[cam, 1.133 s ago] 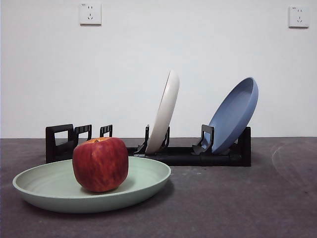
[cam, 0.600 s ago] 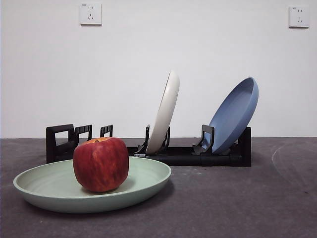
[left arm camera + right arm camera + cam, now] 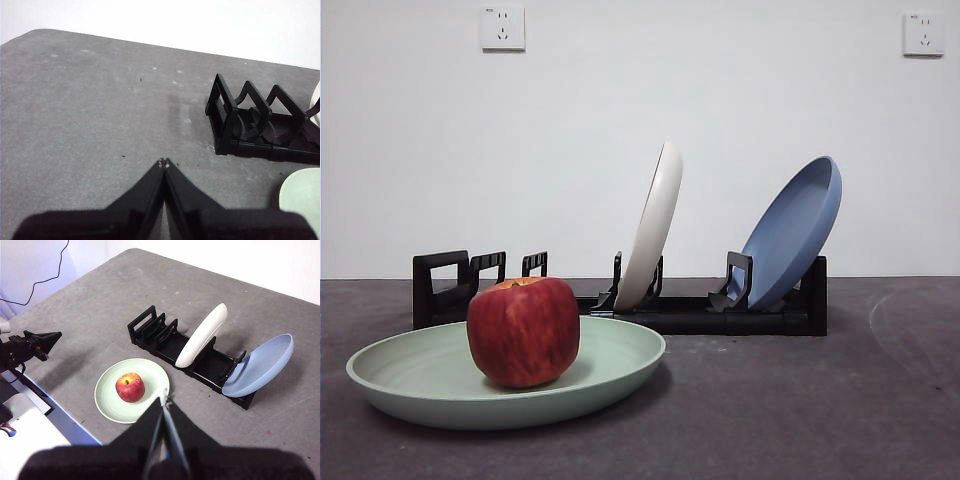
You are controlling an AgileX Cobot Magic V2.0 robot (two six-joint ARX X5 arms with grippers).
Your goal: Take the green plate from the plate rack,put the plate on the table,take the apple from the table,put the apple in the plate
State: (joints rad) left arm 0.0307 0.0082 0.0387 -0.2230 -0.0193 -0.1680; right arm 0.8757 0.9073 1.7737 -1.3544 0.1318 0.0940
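Two plates are left leaning in the black rack (image 3: 720, 315): a cream plate (image 3: 653, 228) near its middle and a blue plate (image 3: 794, 231) at one end; the slots at the other end are seen bare; the green plate (image 3: 610, 375) lies flat on the grey worktop (image 3: 800, 410) just in front of the rack, apart from it, and the apple (image 3: 523, 331) is set upright in the plate, stem patch uppermost; the left end effector (image 3: 163, 163) is seen with its jaws pressed together, nothing between them, above bare worktop near the rack's empty end; the right end effector (image 3: 164, 402) is likewise seen closed and empty, raised well above the plate's rim, with the apple clear of it; neither arm is seen in the front view.
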